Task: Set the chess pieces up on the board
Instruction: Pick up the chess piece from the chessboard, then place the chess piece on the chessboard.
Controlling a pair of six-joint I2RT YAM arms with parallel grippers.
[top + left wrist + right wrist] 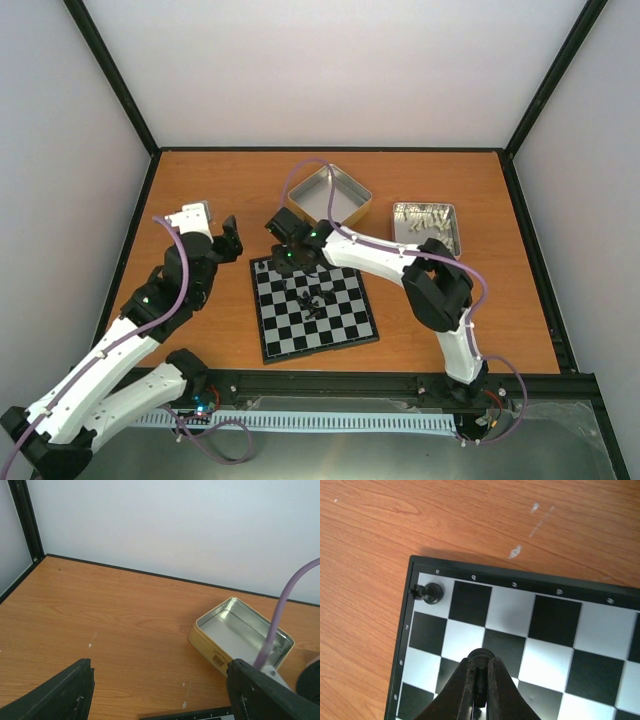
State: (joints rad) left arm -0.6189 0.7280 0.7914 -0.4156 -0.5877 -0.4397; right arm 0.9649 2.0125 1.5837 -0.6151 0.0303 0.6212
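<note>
Right pincer point(480, 659) is shut tight over the board point(555, 615), near its far-left corner. A dark sliver sits in the slot between the tips; can't tell if a piece is pinched. Its fingers hide the squares under it, and in the top view the arm covers the board's far-left squares.

One black piece point(431, 593) is on the corner square, close to the rim; upright or tipped is unclear. The other chess pieces point(312, 300) are bunched mid-board, too small to sort or count.

Left pincer point(160, 682) has its fingers spread wide with nothing between them, over the bare bench point(100, 615) near the board's far-left corner. In the left wrist view the board is only a cut-off strip at the bottom edge.

Open tin point(210, 647) is just beyond the board's far edge, partly crossed by a purple cable point(280, 610). Second tin point(427, 225), holding pale pieces, sits to the right, apart from the board. Bare wood shows left of and beyond the board corner.
</note>
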